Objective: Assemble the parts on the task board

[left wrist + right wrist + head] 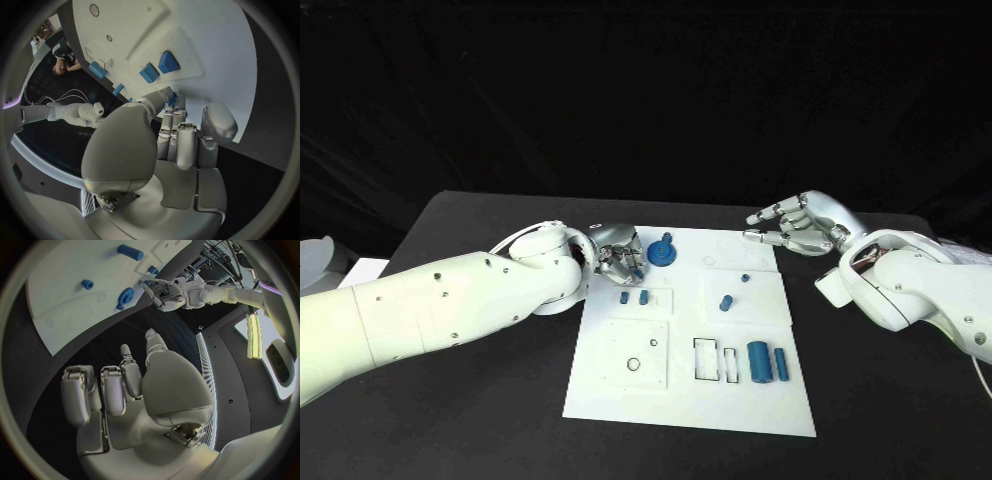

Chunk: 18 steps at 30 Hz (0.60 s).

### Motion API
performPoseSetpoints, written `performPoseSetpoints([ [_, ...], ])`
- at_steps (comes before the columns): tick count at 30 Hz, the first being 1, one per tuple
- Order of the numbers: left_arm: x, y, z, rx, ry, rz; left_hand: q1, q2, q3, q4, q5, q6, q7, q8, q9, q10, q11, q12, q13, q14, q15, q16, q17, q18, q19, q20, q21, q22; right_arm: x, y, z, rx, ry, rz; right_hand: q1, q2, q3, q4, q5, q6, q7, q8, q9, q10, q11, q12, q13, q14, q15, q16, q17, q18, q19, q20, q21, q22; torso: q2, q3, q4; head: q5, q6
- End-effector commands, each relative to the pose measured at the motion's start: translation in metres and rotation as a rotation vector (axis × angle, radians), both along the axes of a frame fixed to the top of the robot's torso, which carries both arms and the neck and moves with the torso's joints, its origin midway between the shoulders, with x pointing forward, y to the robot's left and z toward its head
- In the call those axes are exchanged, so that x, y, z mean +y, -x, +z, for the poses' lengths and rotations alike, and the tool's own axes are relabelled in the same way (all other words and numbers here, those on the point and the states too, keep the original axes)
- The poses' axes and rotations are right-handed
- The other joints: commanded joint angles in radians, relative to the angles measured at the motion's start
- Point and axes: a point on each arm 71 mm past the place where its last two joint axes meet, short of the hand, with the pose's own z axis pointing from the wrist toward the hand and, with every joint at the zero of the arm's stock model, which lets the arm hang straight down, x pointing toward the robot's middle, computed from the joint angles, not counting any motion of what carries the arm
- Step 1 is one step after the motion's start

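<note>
Lying on the black table (473, 220), the white task board (689, 400) (no readable writing), blue gear (661, 252) at its far edge, beside left hand (617, 262) with fingers curled, grip unclear, right hand (798, 225) held empty, fingers loosely apart, beside the far corner.

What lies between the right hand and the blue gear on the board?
In the head view, only bare white board lies between the right hand and the blue gear.
</note>
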Motion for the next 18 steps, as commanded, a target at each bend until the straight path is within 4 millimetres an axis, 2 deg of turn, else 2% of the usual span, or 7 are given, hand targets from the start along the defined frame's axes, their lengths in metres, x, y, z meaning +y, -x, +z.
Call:
performPoseSetpoints([
  [1, -0.0017, 0.0011, -0.0019, 0.019, -0.019, -0.007, -0.014, -0.002, -0.005, -0.002, -0.005, -0.005, 0.002, -0.011, -0.004, -0.007, 0.003, -0.009, -0.002, 0.046, -0.003, 0.002, -0.002, -0.009, 0.025, 0.001, -0.006, -0.003, 0.0016, 0.0003, -0.0006, 0.002, 0.003, 0.016, 0.005, 0.003, -0.005, 0.0, 0.004, 0.001, -0.002, 0.002, 0.001, -0.001, 0.0, -0.004, 0.104, 0.071, -0.003, -0.002, 0.123, 0.02, 0.046, -0.003, -0.004, 0.158, 0.0, 0.0004, -0.0003, -0.001, -0.002],
  [18, -0.0007, 0.0006, -0.0034, 0.033, -0.033, 0.002, -0.044, -0.035, -0.028, 0.004, -0.005, -0.073, 0.012, -0.06, -0.023, -0.073, 0.021, -0.034, -0.01, 0.038, 0.011, -0.011, -0.032, -0.005, 0.019, 0.011, -0.042, -0.024, 0.0011, 0.0, -0.0012, 0.003, 0.003, 0.014, 0.005, 0.003, -0.005, 0.0, 0.004, 0.001, -0.002, 0.002, 0.001, -0.001, 0.0, -0.004, 0.104, 0.071, -0.003, -0.002, 0.123, 0.02, 0.046, -0.003, -0.004, 0.158, 0.0, -0.0003, -0.0004, 0.001, -0.001],
])
